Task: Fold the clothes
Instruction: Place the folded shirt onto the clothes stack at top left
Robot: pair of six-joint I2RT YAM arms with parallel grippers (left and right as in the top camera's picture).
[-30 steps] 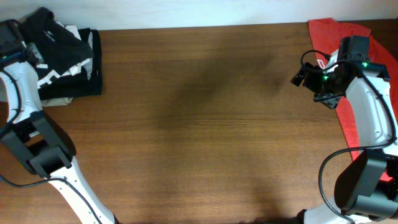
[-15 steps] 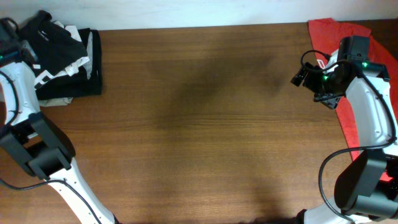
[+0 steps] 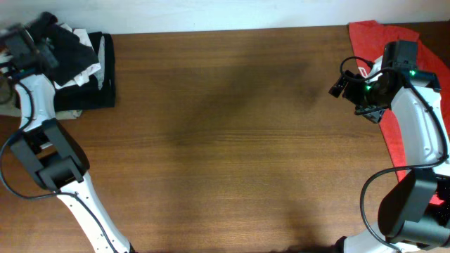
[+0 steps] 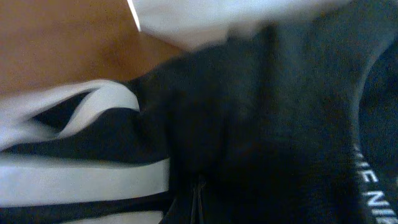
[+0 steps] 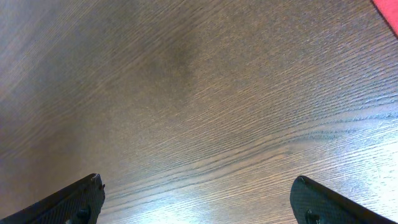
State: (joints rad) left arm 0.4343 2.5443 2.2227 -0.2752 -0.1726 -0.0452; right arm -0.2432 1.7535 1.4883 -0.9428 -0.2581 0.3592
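The black T-shirt (image 3: pixel 67 46) lies bunched on a pile of clothes at the table's far left corner. In the left wrist view its dark fabric (image 4: pixel 280 112) fills most of the frame, with part of the white lettering at the lower right. My left gripper (image 3: pixel 35 39) is at the pile's left edge, blurred by motion. Its jaws (image 4: pixel 199 202) are shut on the black fabric. My right gripper (image 3: pixel 342 86) is open and empty above bare wood (image 5: pixel 199 199) on the right side, far from the T-shirt.
A white garment with dark stripes (image 4: pixel 81 180) lies in the same pile (image 3: pixel 88 70), over a dark folded layer (image 3: pixel 91 98). A red T-shirt (image 3: pixel 376 31) lies at the far right under the right arm. The wooden table (image 3: pixel 225 140) spreads between the arms.
My left gripper has shifted towards the table's far edge and closed on the black fabric. The right arm has not moved.
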